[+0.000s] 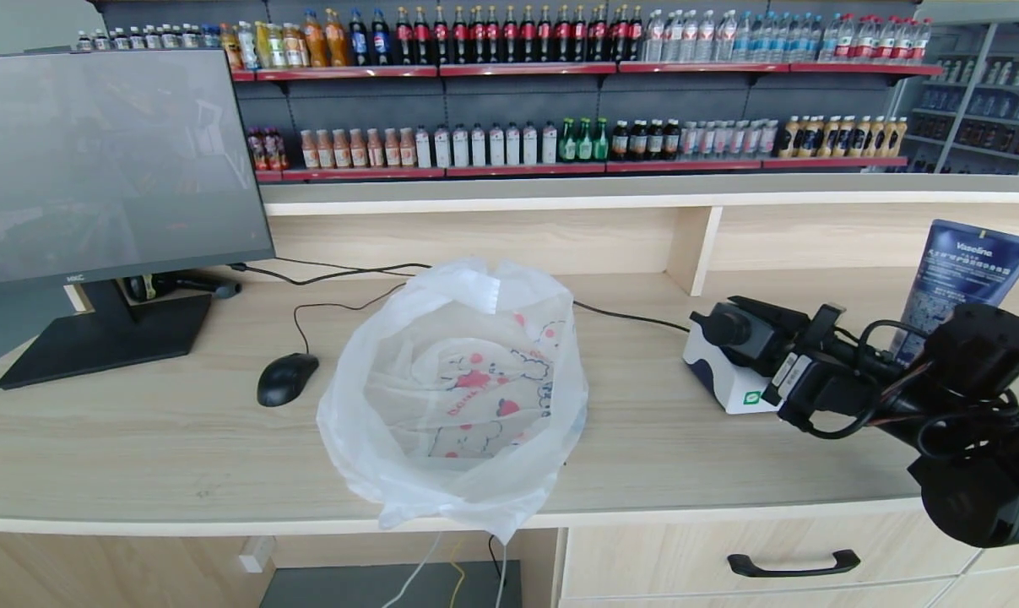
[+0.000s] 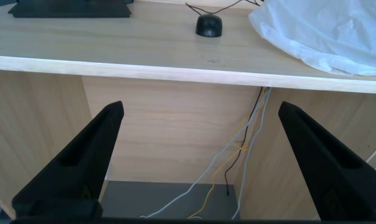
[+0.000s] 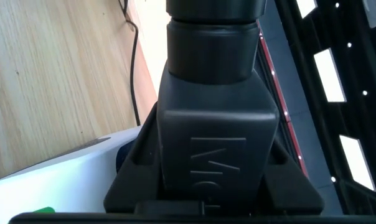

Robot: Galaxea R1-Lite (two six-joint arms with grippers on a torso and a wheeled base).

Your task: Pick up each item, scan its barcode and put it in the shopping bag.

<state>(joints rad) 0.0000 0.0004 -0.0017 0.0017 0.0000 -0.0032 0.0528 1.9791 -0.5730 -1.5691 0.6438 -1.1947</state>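
Note:
A white see-through shopping bag (image 1: 454,388) (image 2: 325,31) stands open in the middle of the wooden counter. To its right sits a white and dark blue scanner (image 1: 724,384) (image 3: 63,174). My right gripper (image 1: 758,333) is shut on a black bottle (image 1: 724,325) (image 3: 213,124) with a round cap, held sideways just above the scanner. A blue tube (image 1: 969,270) stands upright at the counter's right end, behind the right arm. My left gripper (image 2: 197,162) hangs open and empty below the counter's front edge, facing the cabinet.
A monitor (image 1: 108,169) on a black stand fills the left end of the counter (image 1: 138,456), with a black mouse (image 1: 287,378) (image 2: 209,25) and cables beside the bag. A raised ledge and drink shelves stand behind. A drawer handle (image 1: 792,563) is below.

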